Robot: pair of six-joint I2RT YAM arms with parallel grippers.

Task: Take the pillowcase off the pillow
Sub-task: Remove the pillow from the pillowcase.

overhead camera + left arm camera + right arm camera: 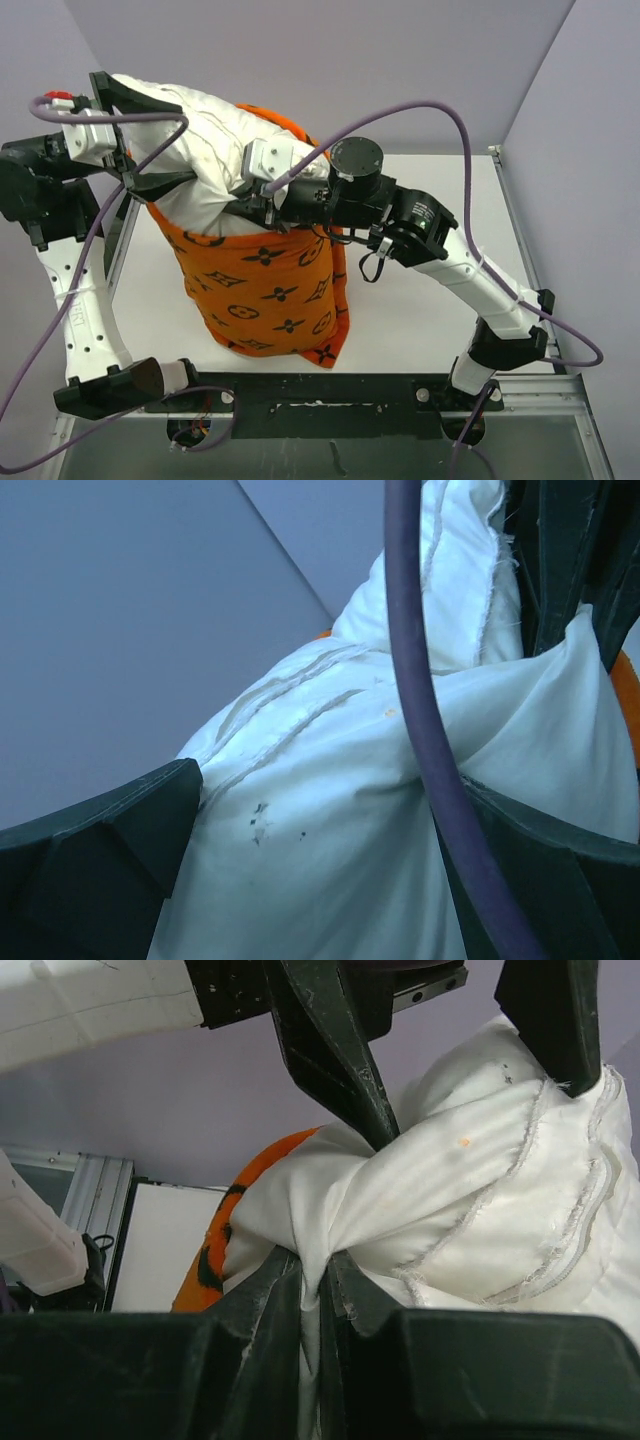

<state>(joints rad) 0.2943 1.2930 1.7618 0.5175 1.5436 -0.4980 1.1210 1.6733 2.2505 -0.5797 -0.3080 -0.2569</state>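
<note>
The left claw (165,138) is spread wide around the upper left corner of the pillow (205,135). In its own wrist view the white bulk swells between its two dark fingers (100,850) and touches both (a purple cable (410,680) crosses that view and hides part of the contact). To the right of that claw, at the middle of the pillow's exposed top, the right claw (250,205) grips far more narrowly. Its wrist camera shows the jaws nearly together on a twisted fold of white fabric (315,1290). Directly below both claws hangs the pillowcase (270,290), sheathing the lower half of the pillow. Its orange rim sits just under the right claw and its bottom rests on the desk (420,310). The step in hand looks like working the pillow down into the cover. To do it well, I would lower both claws together and evenly so the pillow does not tilt. The plush cover may simply sink down with the pillow, so the right claw's thin pinch is the one to give up first and move down onto the orange rim.
</note>
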